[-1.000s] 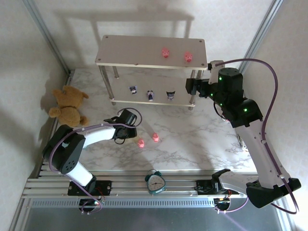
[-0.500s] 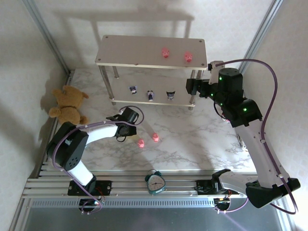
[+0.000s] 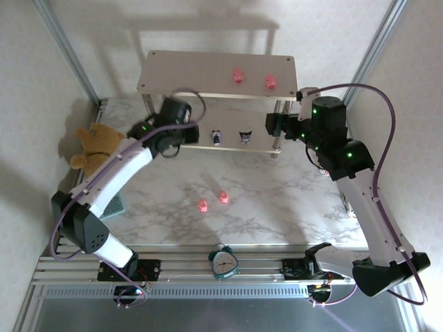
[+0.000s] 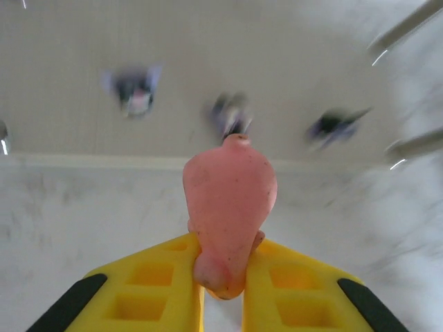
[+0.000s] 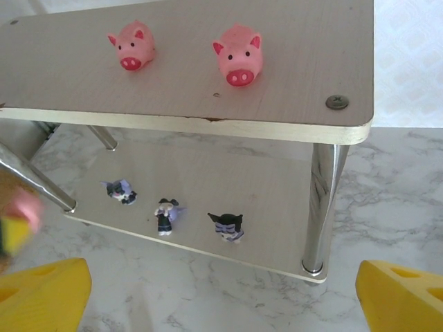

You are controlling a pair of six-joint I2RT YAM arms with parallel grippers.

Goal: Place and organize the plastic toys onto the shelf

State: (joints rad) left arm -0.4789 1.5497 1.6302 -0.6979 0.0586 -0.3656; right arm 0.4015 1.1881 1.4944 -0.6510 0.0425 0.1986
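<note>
At the left edge of the table [image 3: 291,207] you can see a brown teddy bear [image 3: 97,149]. Next comes your left pincer [image 4: 221,270]. It is up in front of the shelf [image 3: 194,69], near the left end of the bottom board. It is clenched on a pink pig [image 4: 230,200], and the pig sticks out past the yellow fingers [image 4: 159,283].

The shelf stands at the back of the table. On its bottom board three purple toys stand in a row, each apart from the next: one toward the left [image 5: 120,190], one in the middle [image 5: 167,214] and one to the right of that [image 5: 227,226]. On the top board two shelf pigs [image 3: 238,75] [image 3: 270,82] sit toward the right end. They are side by side but not touching, with their noses to the front edge.

On the table in front of the shelf, near the middle, two loose pigs [image 3: 203,205] [image 3: 223,197] sit just beside each other. A small clock [image 3: 223,261] stands at the near edge.

Your right pincer [image 3: 275,124] is by the right end of the shelf. It is released, with its jaws wide apart and nothing between them.
</note>
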